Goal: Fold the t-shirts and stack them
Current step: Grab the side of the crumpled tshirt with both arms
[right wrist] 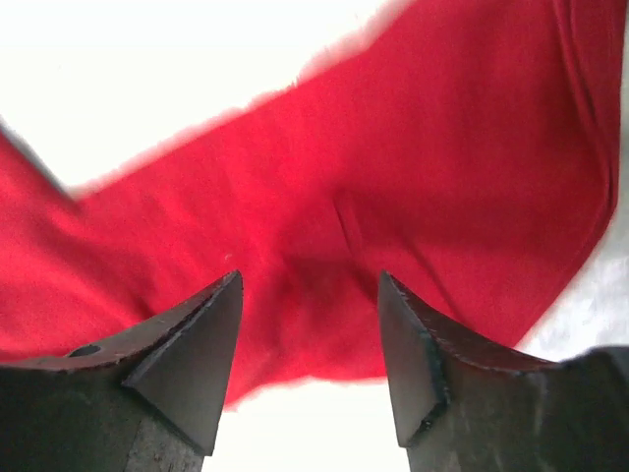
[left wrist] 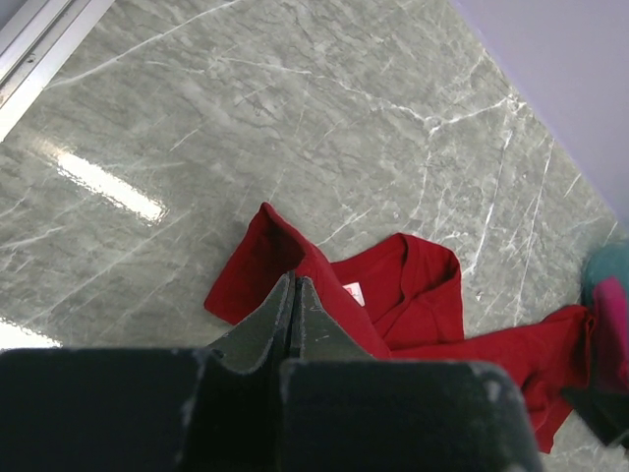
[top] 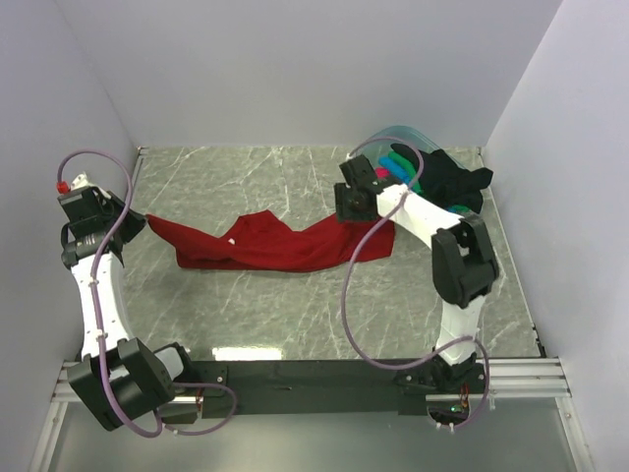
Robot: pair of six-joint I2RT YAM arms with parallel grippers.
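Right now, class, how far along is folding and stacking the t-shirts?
Done: nothing folded or stacked. In hand: the dark red t-shirt lies stretched across the table, the left gripper shut on its end, the right gripper open above it. Left: fold it, then the black t-shirt, green t-shirt, blue t-shirt and pink t-shirt bunched at the clear tub.

A grey-green marble-patterned tabletop [top: 256, 177] sits between plain white walls [top: 295, 69]. Near its far right corner, a clear bluish plastic tub [top: 401, 131], largely hidden, stands upright.
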